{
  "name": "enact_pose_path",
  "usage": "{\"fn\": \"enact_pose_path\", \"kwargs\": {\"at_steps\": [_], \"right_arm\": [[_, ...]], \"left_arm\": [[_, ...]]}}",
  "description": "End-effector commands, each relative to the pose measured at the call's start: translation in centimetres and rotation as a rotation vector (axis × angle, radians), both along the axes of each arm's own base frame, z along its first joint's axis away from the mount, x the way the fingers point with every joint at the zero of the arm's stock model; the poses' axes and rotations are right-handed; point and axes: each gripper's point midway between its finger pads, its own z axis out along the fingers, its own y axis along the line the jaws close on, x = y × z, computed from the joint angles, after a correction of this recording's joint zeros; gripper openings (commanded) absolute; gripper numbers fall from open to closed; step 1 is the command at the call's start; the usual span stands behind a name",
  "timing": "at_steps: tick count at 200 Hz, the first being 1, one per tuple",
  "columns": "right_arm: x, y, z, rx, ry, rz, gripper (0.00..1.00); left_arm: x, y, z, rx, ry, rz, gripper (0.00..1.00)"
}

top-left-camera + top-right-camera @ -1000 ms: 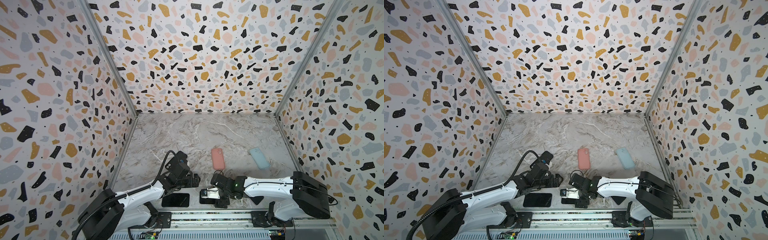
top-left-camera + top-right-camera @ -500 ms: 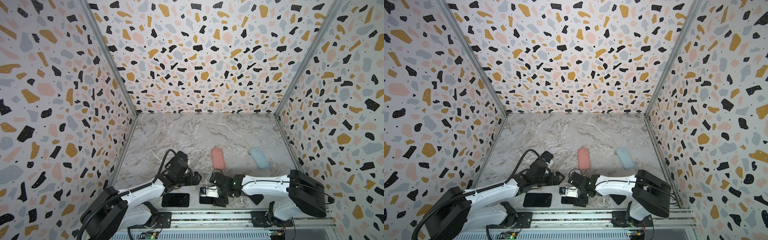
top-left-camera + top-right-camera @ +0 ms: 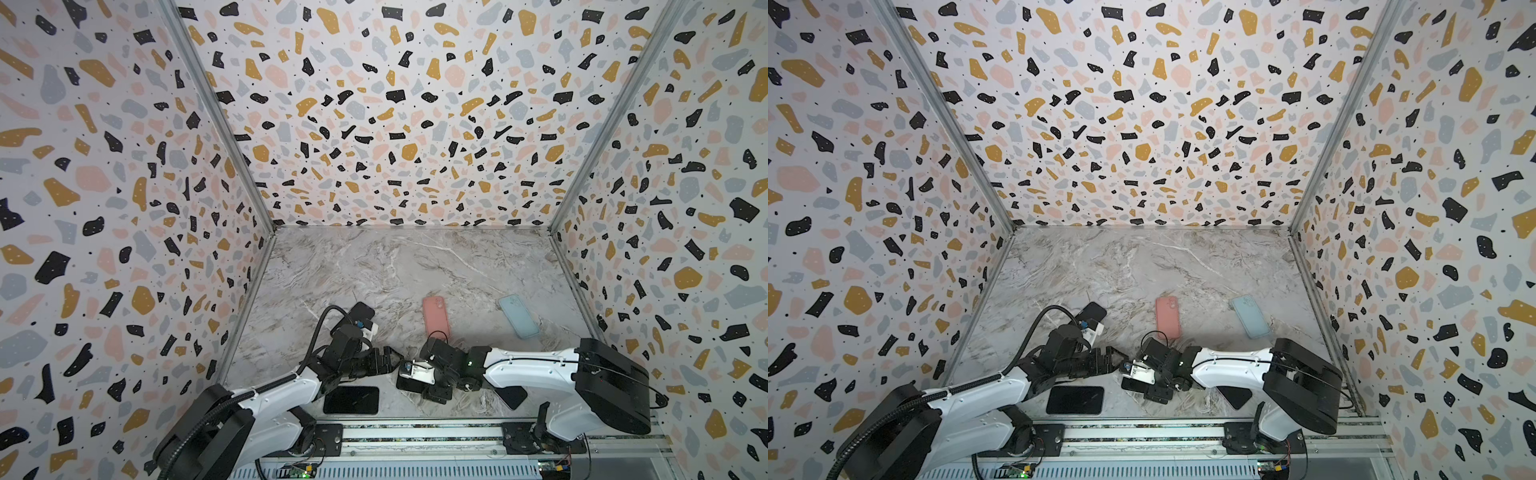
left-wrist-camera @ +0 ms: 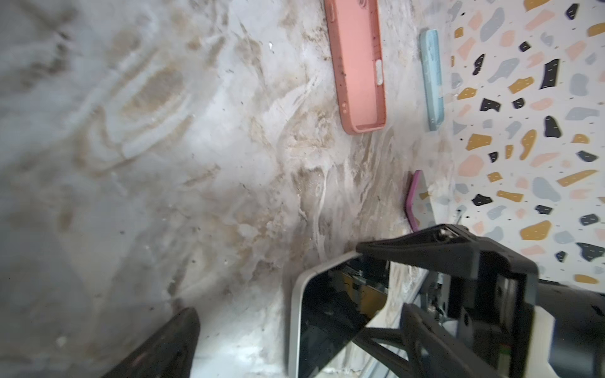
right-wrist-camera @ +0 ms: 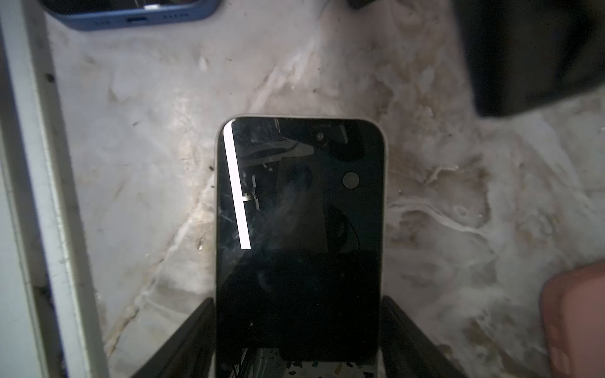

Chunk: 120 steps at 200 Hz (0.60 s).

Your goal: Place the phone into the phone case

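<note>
In both top views the left gripper (image 3: 392,360) sits low and left of centre. Its jaws are spread wide and hold nothing, and its tips point at the right arm's wrist. Just below it, at the lower edge of the table (image 3: 374,266), a second phone (image 3: 351,400) lies flat with its screen up. From above it looks plain black, while the right wrist view shows a blue rim with ports.

At lower centre the right gripper (image 5: 298,301) is clamped on the phone (image 5: 299,229), with a finger (image 5: 190,333) against each long side. From above the phone is mostly hidden beneath the wrist camera (image 3: 415,371). The right wrist view shows its dark screen face up inside a pale rim, reaching toward the second phone. The left wrist view shows that same rim between the black fingers. Whether the phone touches the table I cannot tell.

Right of centre and a little higher in the frame, the pink case (image 3: 436,318) lies well apart from the phone. Its hollow, open side up, is clear only in the left wrist view. Further right lies the blue case (image 3: 518,316), near the right wall.

The left wrist view also shows a purple-rimmed phone (image 4: 413,199) beyond the right gripper; from above only a dark corner shows under the right arm, at lower right
</note>
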Motion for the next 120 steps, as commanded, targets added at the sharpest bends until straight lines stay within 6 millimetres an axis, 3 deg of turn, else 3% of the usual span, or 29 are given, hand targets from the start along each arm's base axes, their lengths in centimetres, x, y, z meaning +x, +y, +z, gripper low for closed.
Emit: {"fn": "enact_pose_path", "kwargs": {"at_steps": [1, 52, 71, 120], "right_arm": [[1.2, 0.1, 0.9, 0.033, -0.05, -0.033, 0.66], [2.1, 1.2, 2.7, 0.121, -0.072, -0.048, 0.66], [2.5, 1.2, 3.1, 0.135, -0.075, -0.058, 0.65], [2.6, 2.0, 3.4, 0.162, -0.06, -0.05, 0.63]], "left_arm": [[-1.9, -0.1, -1.1, -0.058, 0.107, -0.008, 0.94], [-2.2, -0.3, -1.2, -0.087, 0.114, -0.016, 0.85], [-2.7, -0.6, -1.3, -0.107, 0.122, -0.041, 0.68], [-2.7, -1.2, -1.2, -0.173, 0.116, -0.059, 0.68]]}}
